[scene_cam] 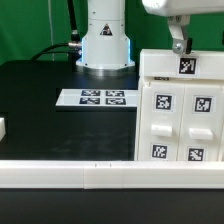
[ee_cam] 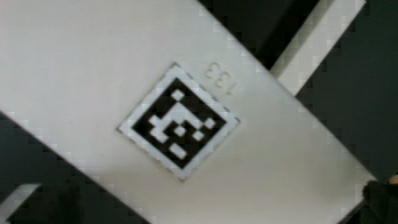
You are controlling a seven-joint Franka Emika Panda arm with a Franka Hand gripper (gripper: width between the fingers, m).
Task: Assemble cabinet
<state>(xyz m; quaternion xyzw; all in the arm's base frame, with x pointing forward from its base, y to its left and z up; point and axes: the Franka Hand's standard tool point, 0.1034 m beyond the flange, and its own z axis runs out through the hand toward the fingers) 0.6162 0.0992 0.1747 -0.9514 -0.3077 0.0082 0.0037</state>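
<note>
We see a black table (scene_cam: pixel 40 110) with a green backdrop (scene_cam: pixel 30 25) behind it. The cabinet (scene_cam: pixel 180 110) stands on the exterior view's right, beside the flat marker board (scene_cam: pixel 97 98). A white rail (scene_cam: pixel 100 175) runs along the front. The gripper (scene_cam: pixel 180 45) touches the cabinet's top; its jaws are apart. The wrist view shows a tag (ee_cam: pixel 182 120) close up.

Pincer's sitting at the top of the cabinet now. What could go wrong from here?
1. The pincer is right at the cabinet's top edge; neither view shows whether it grips, so a lift might slip or tip the box.
2. The cabinet stands close behind the long white rail; a push that way could jam it.
3. The wrist view shows the white top's edges aslant to the jaws; closing like this could grip it askew.
</note>
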